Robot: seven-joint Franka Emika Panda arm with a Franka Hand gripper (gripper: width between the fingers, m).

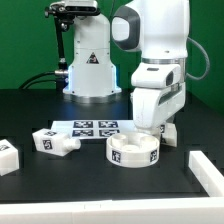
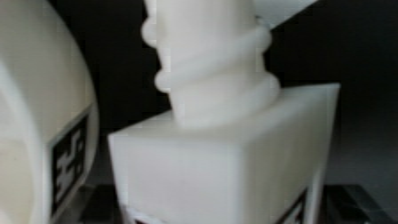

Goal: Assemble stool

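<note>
Stool leg [image 2: 222, 150] gripped beside the seat [image 1: 133, 152]
Seat lies toward the table's [image 1: 60, 195] front edge; just behind, the tool [image 1: 163, 132], part-open, clamps the leg's block: light, stiff, slick plastic, best held on flat sides, off the thread

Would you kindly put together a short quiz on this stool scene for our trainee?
1. True or false: the round seat lies on the marker board.
2. In the wrist view, the leg carries: A a threaded peg, B a wheel, C a hook?
3. Fill in: the hand hangs by the seat's edge toward the exterior view's ____.
Key: 1 false; 2 A; 3 right.
</note>
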